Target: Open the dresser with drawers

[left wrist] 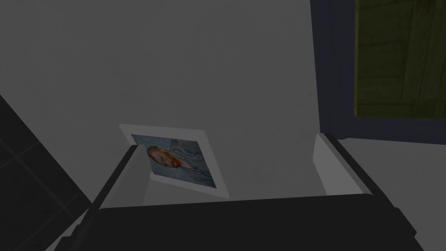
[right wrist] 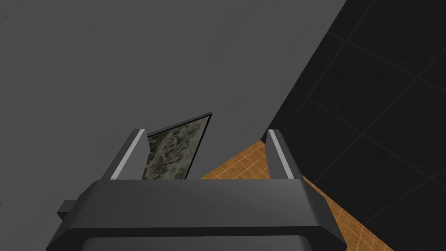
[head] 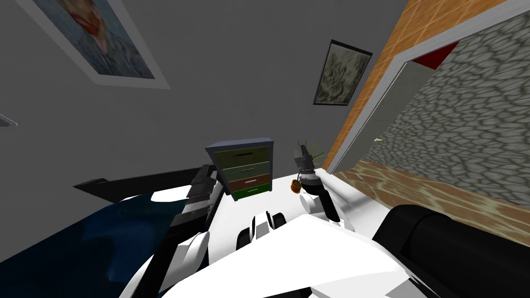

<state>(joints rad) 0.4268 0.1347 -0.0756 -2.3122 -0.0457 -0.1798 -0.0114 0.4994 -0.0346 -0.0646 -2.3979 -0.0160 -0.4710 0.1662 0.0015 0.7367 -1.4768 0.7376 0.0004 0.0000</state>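
Note:
The dresser [head: 243, 169] stands against the grey wall, a dark blue frame around four shut drawers coloured olive, grey-green, brown and green, each with a small bar handle. My left gripper [head: 205, 175] is at its left side, level with the middle drawers. In the left wrist view the left gripper [left wrist: 231, 170] is open and holds nothing, and the dresser's blue frame [left wrist: 333, 65] and olive top drawer [left wrist: 396, 56] lie just beyond one finger. My right gripper [head: 303, 153] is raised to the right of the dresser, and the right wrist view shows it [right wrist: 204, 154] open and holding nothing.
A small plant in an orange pot [head: 296, 185] sits on the white floor right of the dresser, below my right hand. A bed with a dark blue cover [head: 77, 243] lies at my left. A black bulky part of my own body is at my right, towards the open door [head: 398, 103].

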